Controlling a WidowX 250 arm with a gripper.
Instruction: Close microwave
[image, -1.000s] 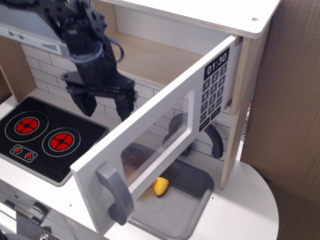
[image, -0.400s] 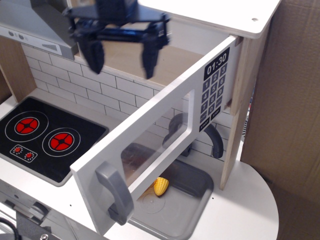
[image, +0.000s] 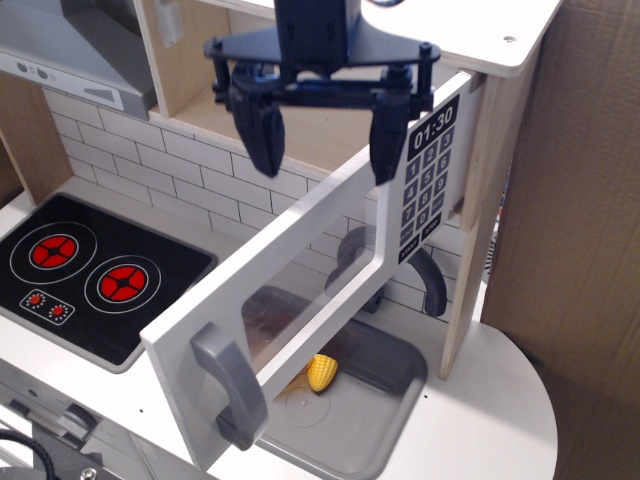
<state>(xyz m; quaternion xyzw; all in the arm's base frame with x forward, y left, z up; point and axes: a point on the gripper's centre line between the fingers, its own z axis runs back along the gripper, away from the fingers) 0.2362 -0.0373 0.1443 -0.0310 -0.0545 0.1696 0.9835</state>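
Observation:
The toy microwave's white door (image: 300, 270) stands swung wide open, hinged at the right by the black keypad (image: 428, 180), with its grey bar handle (image: 228, 385) at the near left end and a clear window in the middle. The open wooden cavity (image: 215, 100) shows behind. My black gripper (image: 325, 145) hangs open and empty in front of the cavity, just above the door's top edge. Its left finger (image: 262, 135) is over the cavity floor and its right finger (image: 388, 145) is close to the keypad end of the door.
A black hob (image: 95, 270) with red rings lies at the left. A grey sink (image: 350, 400) below the door holds a yellow corn piece (image: 321, 372), with a grey tap (image: 425, 280) behind. A cardboard wall (image: 580, 200) stands at the right.
The gripper has risen from in front of the tiled wall and moved right, turning to face the door. It now sits above the door's top edge near the keypad. The door has not moved.

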